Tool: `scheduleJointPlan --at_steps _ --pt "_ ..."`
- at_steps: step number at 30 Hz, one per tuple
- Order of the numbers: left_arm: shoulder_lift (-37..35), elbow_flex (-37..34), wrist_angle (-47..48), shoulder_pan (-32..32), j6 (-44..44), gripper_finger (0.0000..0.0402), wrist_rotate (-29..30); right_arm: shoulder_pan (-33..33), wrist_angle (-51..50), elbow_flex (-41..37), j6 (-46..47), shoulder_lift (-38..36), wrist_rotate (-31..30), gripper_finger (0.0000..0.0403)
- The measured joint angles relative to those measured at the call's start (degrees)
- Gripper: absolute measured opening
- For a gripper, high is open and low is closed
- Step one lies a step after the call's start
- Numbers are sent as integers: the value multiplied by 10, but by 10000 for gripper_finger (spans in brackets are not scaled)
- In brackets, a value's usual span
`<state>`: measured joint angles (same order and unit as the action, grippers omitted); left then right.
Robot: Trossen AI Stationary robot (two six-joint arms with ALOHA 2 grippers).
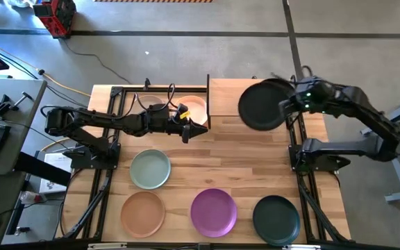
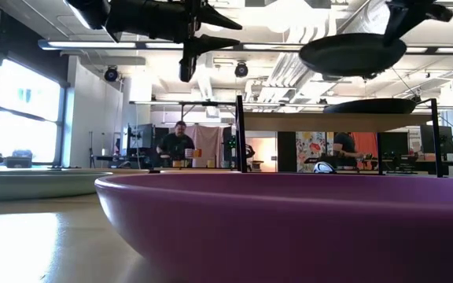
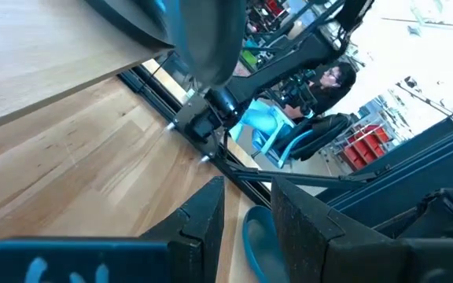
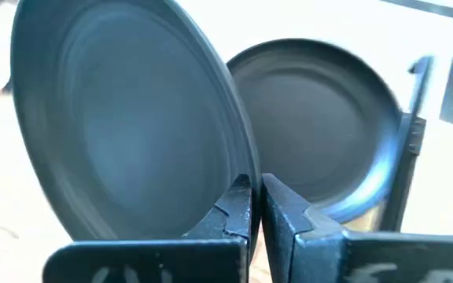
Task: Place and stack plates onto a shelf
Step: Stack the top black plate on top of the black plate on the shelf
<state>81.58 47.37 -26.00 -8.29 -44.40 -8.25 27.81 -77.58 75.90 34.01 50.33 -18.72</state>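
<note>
Table: light-wood top with black frame rails along its left and right edges.

Shelf: raised light-wood board on thin black posts, at the table's far edge, spanning from about the middle toward the far right corner. In the low view its board stands level above the tabletop, with a black plate lying on its right part.

Right arm: reaches in from the table's right edge to the far right corner. Right gripper is clamped shut on the rim of a second black plate, carried roughly level above the shelf's right half. The right wrist view shows the rim pinched between the two fingers, with the other black plate behind it.

Left arm: stretches from the left edge toward the middle of the table, raised above it. Left gripper points toward the shelf's left end, fingers only a little apart, nothing between them.

Plates at the far edge, left of the shelf, partly under the left arm: peach plate, with a beige one beside it, mostly hidden.

Plates on the tabletop:
- sage green plate, left of centre.
- terracotta plate, near edge, left.
- purple plate, near edge, middle.
- dark green plate, near right corner.
</note>
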Motion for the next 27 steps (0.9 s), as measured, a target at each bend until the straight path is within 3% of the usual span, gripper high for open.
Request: scheduleJointPlan --at_steps 13,18,23,27 --pt "0 0 8 0 40 94 0 166 28 0 -14 -64 13 0" --pt "-10 -1 11 -18 66 94 -41 189 30 -3 31 -82 14 0" --pt "-49 -1 43 -48 90 94 -82 188 42 -80 120 -127 18 0" --pt "-91 -1 107 -74 125 94 -102 188 111 -152 189 -170 25 0"
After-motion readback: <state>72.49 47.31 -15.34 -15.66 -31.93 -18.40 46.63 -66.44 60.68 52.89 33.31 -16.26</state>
